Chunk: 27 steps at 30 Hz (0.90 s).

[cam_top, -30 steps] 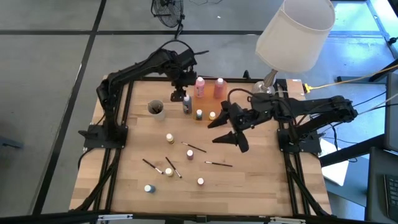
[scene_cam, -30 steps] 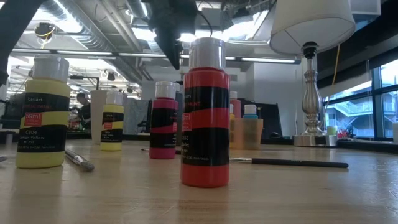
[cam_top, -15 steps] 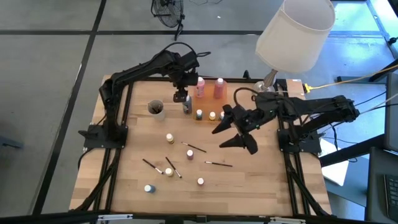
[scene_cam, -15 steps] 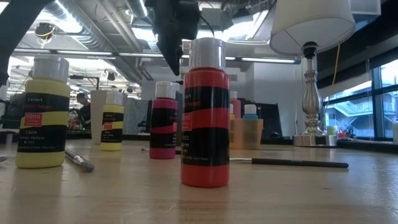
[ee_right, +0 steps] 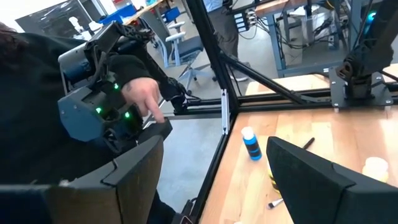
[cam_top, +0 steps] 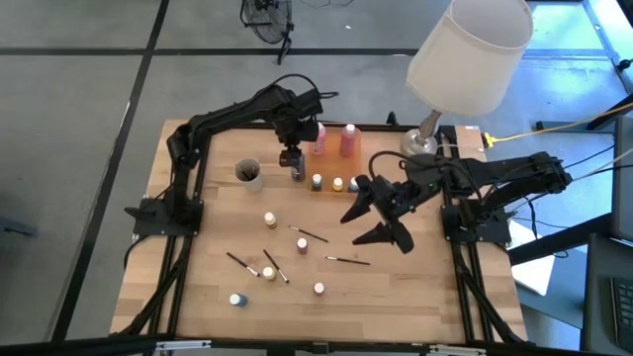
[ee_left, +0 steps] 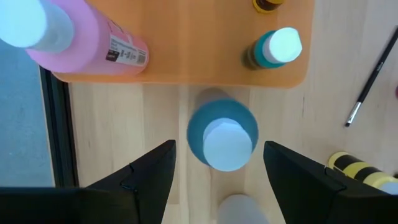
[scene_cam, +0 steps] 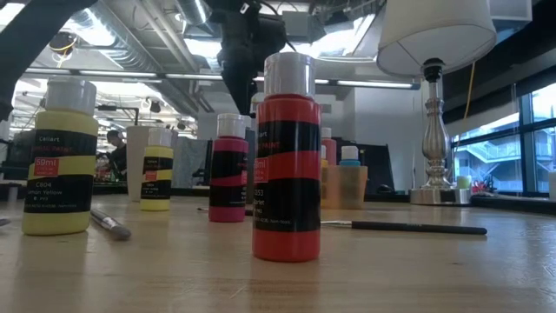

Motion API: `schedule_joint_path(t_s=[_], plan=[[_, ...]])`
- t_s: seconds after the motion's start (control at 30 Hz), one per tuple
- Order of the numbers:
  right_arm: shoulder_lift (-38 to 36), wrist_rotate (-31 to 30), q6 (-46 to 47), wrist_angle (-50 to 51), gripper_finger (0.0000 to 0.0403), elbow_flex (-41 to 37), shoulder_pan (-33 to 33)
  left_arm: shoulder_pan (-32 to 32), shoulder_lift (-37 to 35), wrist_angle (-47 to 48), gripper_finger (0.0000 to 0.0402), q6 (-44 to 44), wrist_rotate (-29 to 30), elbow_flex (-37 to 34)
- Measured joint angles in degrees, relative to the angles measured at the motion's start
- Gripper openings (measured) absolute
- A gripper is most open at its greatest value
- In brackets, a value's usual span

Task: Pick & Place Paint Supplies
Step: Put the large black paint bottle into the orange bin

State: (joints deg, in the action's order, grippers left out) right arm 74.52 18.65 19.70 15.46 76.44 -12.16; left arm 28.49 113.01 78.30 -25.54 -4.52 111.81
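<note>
The left gripper (ee_left: pixel 211 180), jaws wide, has settled over the blue bottle (ee_left: pixel 222 135) near the counter's far edge, ready to grasp; the right gripper (cam_top: pixel 379 211), spread empty, has drifted mid-counter.

Pink bottle (ee_left: pixel 74 43) — cut off at frame edge — top unseen

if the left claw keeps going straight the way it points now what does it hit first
Most likely the blue bottle with the white cap, which sits centred between the left claw's open fingers in the left wrist view. How far below the claw it stands is unclear.
</note>
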Motion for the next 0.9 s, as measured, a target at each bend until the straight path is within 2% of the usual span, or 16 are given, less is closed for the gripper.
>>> schedule_joint_path(t_s=[0.9], plan=[[0.0, 0.0, -0.5, 0.9, 0.0291, 0.0, 0.0, -1.6, 2.1, 0.7, 0.0239, 4.4, 1.0, 0.1]])
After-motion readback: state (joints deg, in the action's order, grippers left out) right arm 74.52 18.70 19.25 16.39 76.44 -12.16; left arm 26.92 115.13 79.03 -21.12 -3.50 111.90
